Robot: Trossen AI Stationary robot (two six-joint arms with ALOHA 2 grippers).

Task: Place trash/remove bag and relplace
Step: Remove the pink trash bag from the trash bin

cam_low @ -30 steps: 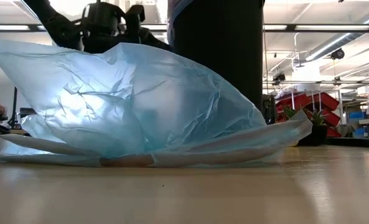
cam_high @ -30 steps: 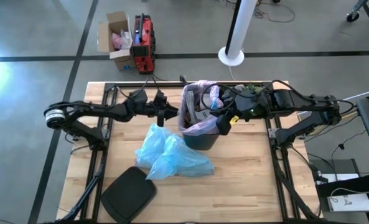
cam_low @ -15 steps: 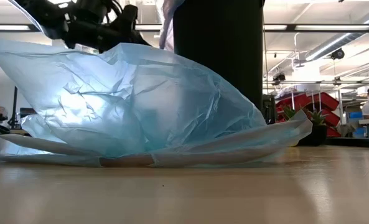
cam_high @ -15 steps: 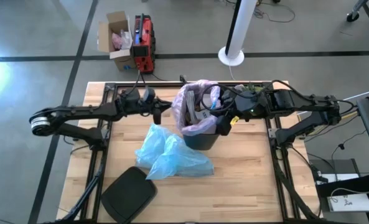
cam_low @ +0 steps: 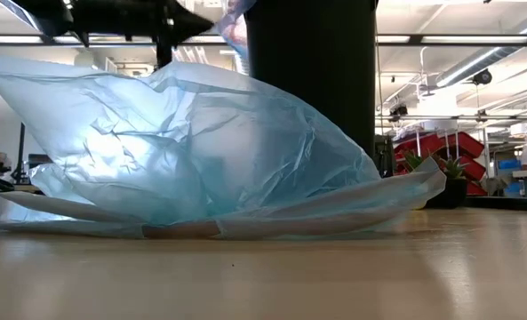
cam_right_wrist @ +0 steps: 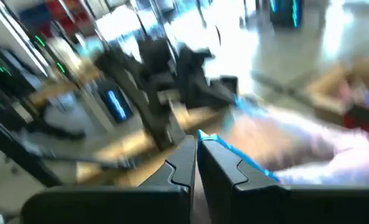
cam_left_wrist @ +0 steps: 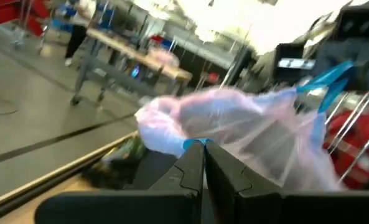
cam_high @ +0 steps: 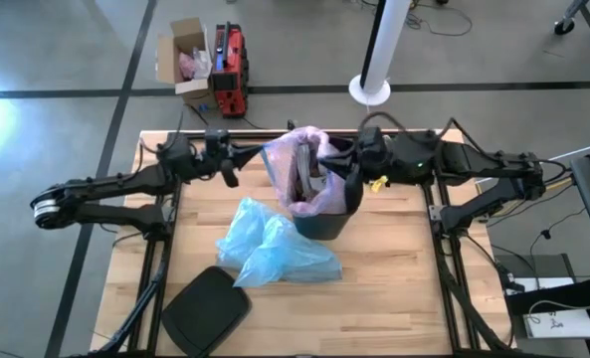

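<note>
The pinkish-white bag [cam_high: 309,164] with a blue drawstring sits in the black bin [cam_high: 326,221] at the table's far middle, its rim pulled up and out. My left gripper [cam_high: 253,159] is shut on the rim's left side, and my right gripper [cam_high: 326,157] is shut on the right side. The trash shows only as dim shapes inside the bag [cam_high: 304,181]. In the low view the bin [cam_low: 312,71] rises behind the blue bag. My left gripper pinches the bag's rim at the blue drawstring [cam_left_wrist: 195,143] between its two shut fingers, coming about level from the table's left. The film runs taut from the fingers toward the bin. My right gripper pinches the blue drawstring hem [cam_right_wrist: 220,148] on the opposite side between its shut fingers, coming about level from the table's right. The rim is held above the bin.
A crumpled light blue plastic bag [cam_high: 275,244] lies on the table just in front of the bin and fills the low view [cam_low: 183,142]. A black lid [cam_high: 207,310] lies near the front left. Black frame rails run along both table sides.
My left gripper has gone up and toward the table's left and far edges, drawing the bag's left rim out from the bin until it stretches taut. My right gripper has tipped upward and risen a little with the right rim.
</note>
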